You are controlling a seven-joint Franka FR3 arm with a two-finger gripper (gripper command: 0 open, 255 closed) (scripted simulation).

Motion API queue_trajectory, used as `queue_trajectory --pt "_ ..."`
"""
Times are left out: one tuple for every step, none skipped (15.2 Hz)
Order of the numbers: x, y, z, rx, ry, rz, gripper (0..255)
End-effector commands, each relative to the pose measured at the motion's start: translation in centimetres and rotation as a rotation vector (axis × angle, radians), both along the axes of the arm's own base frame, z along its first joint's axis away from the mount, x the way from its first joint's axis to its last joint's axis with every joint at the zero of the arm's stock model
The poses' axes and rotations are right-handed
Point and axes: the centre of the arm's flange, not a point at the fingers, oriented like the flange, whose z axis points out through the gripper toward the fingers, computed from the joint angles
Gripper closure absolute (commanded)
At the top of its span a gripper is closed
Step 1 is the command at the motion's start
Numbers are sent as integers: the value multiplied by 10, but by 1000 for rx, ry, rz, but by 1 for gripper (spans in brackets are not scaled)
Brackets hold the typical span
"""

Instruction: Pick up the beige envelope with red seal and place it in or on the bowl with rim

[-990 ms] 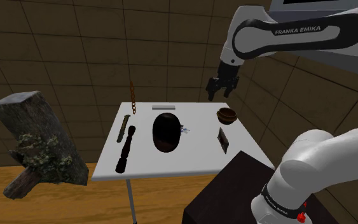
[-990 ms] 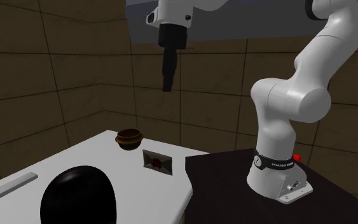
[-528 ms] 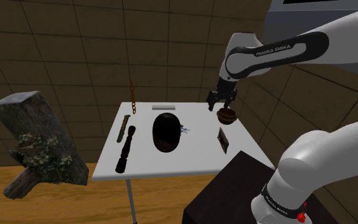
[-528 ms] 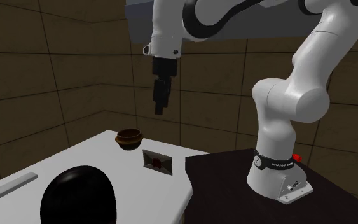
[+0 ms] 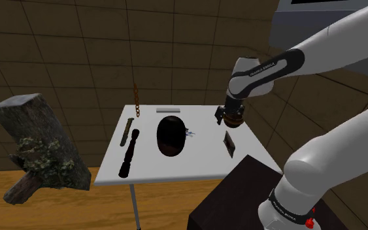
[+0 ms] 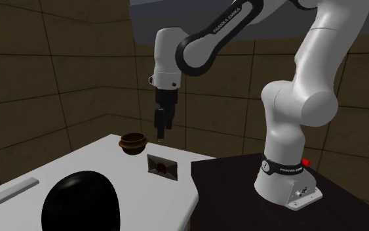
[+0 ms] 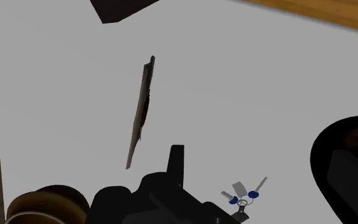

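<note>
Envelope [image 6: 162, 165]: flat on table [image 6: 78, 163], not yet grasped. Bowl [image 6: 133, 142]: near it. Gripper [image 6: 159, 134]: hovers by bowl, carrying nothing; jaw state cannot be told. Pick and place both outstanding.

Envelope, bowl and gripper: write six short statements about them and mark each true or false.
1. The envelope rests on the white table. True.
2. The envelope is inside the brown bowl. False: it lies on the table, apart from the bowl.
3. The gripper hangs above the table, close to the bowl. True.
4. The gripper is holding the envelope. False: the envelope is on the table, away from the gripper.
5. The keys lie in the bowl. False: they lie on the table beside the black oval object.
6. The envelope bears a red seal. True.
</note>
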Motion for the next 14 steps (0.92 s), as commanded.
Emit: queue_trajectory --pt "4 -16 -21 0 4 -28 0" --pt "4 -23 -32 1 7 -41 0" --pt "4 -30 -43 1 10 -55 0" --pt "5 -38 -54 2 13 -68 0" --pt "5 -45 -65 3 16 -82 0" --pt "5 -52 -76 3 19 -95 0" --pt "4 -59 -87 4 23 -109 0" --pt "4 -66 -98 5 26 -122 0" --pt "4 -73 -109 6 29 -136 0" --pt "3 -80 -121 6 32 -149 0" --pt "2 -87 -132 7 35 -163 0" --pt "2 -94 -143 8 38 -176 0" --pt "1 -101 -154 8 41 -190 0" --pt "-1 -108 -165 9 44 -204 0"
